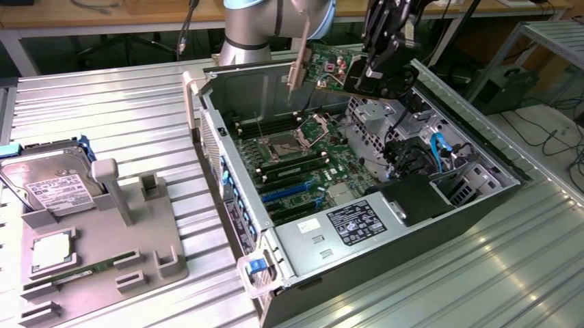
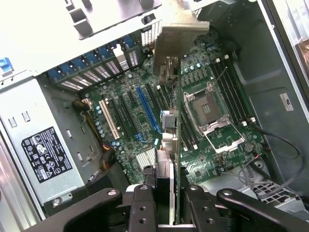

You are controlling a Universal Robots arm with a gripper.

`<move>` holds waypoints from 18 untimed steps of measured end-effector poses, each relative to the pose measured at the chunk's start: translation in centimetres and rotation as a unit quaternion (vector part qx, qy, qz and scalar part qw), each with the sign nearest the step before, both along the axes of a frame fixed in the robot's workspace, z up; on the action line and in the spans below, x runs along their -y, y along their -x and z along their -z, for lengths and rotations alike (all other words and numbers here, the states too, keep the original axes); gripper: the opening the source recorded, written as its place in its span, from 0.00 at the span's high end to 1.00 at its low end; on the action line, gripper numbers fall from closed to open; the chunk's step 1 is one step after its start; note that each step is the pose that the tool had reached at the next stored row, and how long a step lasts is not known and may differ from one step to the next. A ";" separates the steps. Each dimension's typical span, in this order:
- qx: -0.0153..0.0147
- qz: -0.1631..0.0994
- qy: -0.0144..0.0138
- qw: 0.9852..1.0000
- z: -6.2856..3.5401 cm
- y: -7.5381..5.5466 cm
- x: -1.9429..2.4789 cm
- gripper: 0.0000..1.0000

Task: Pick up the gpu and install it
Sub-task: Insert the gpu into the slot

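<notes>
My gripper [image 1: 360,76] is clamped on the gpu [image 1: 321,65], which I hold in the air above the open computer case [image 1: 212,137], over its far end in the exterior view and clear of everything inside. The card stands on edge, and its pale metal bracket [image 1: 297,68] runs up and down at the end toward the exterior view's left. In the wrist view I look along the card edge-on. Its thin green board runs straight out from between my two black fingers [image 2: 144,205], which press on it from either side, and the bracket spreads wide at the far end. Below the card lies the motherboard [image 1: 315,174], with the open CPU socket [image 2: 210,108] to one side of the card's line and a long blue expansion slot [image 2: 147,111] to the other; the card touches neither. Rows of black memory slots [image 1: 297,164] flank the socket. The power supply [image 1: 356,222], with its black-and-white label, sits at the near end of the case in the exterior view. On the ribbed metal table [image 1: 119,116] at the exterior view's left, well apart from the case, a grey fixture [image 1: 160,263] holds a silver hard drive [image 1: 50,181] with a white label at its far end, and nearer the camera a square processor [image 1: 53,251] and a narrow memory stick [image 1: 87,271] standing on its long edge.
</notes>
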State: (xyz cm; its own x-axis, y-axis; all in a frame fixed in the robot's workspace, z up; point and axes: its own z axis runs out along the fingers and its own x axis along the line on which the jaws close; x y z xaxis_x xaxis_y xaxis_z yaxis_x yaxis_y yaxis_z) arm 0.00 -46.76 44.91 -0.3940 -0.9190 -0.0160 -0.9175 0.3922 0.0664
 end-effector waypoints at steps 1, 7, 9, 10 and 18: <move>0.000 -0.003 0.000 1.000 0.00 0.0 0.01 0.73; 0.000 -0.024 0.000 1.000 -0.01 0.0 0.14 0.73; 0.000 -0.030 0.000 1.000 -0.01 0.0 0.17 0.73; 0.000 -0.034 0.000 0.999 -0.01 0.0 0.18 0.73; 0.000 -0.064 0.000 0.998 -0.01 0.0 0.25 0.73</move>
State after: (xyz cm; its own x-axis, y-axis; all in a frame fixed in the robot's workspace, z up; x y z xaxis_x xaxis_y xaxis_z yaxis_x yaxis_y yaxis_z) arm -0.02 -47.01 44.92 -0.2739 -0.9616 -0.0161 -0.9599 0.2723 0.0665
